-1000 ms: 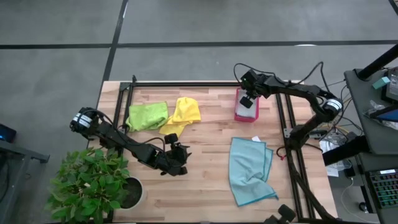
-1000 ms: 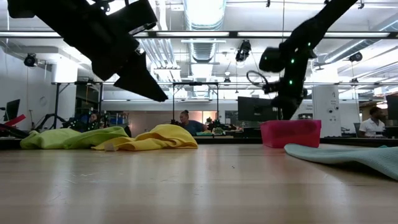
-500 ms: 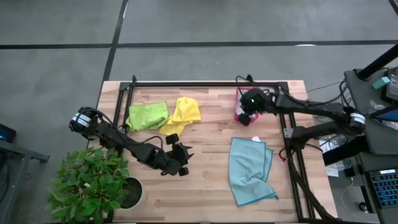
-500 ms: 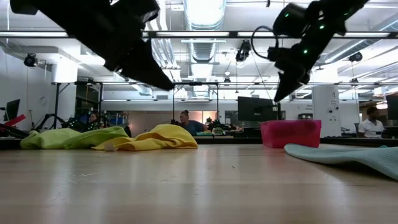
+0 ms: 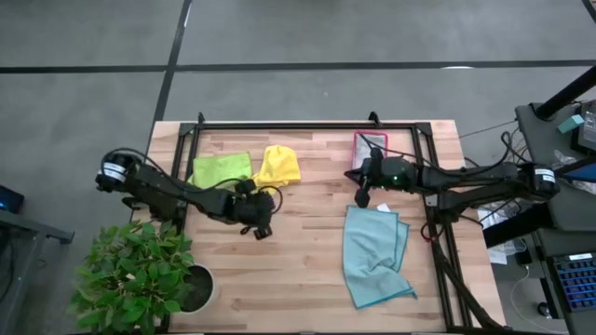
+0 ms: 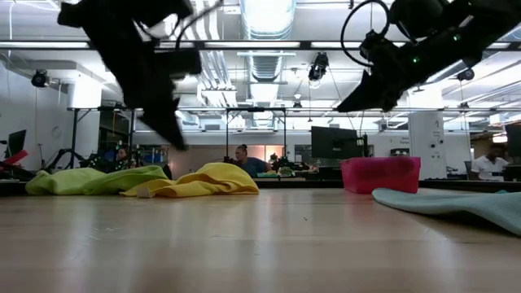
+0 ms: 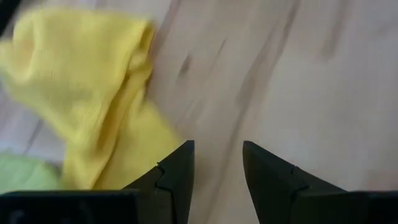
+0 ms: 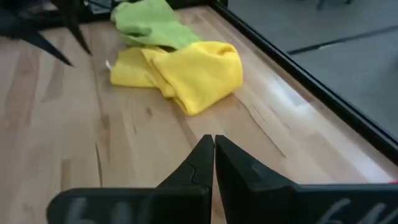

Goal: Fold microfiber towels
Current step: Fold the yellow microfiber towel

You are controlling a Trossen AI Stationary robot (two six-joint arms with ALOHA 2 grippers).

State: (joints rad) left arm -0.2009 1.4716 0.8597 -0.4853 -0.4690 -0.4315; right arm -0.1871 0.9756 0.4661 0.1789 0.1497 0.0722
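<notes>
Step in hand, by my read: picking the next towel to fold, nothing gripped yet, none of the cloths squared up.

L to R across the bench (image 5: 307, 270):

Lime green towel (image 5: 221, 171) lies crumpled near the far-left corner. Yellow towel (image 5: 277, 167) is bunched just beside it, touching it on the green's right side.

Left gripper (image 5: 260, 221) hangs above bare wood just on the near side of the yellow towel, off the surface per the low view. Arm comes in low from the left edge, stretched long. Fingers (image 7: 176, 177) part-open w/ a narrow gap, holding nothing; wrist view shows the yellow towel's edge right by one fingertip.

Right gripper (image 5: 363, 194) sits over mid-bench, between the pink tray (image 5: 370, 143) at the far edge and the light blue towel (image 5: 374, 253), which lies loosely spread toward the near-right, one edge doubled over. Arm reaches in nearly level from the right edge. Fingers (image 8: 198, 163) pressed together, empty, pointed toward the yellow and green pair.

Next, prob.: left drops onto the yellow towel's near edge and pinches a corner; needs to catch one layer only and pull it clear of the green. Right must open before it can help.
</notes>
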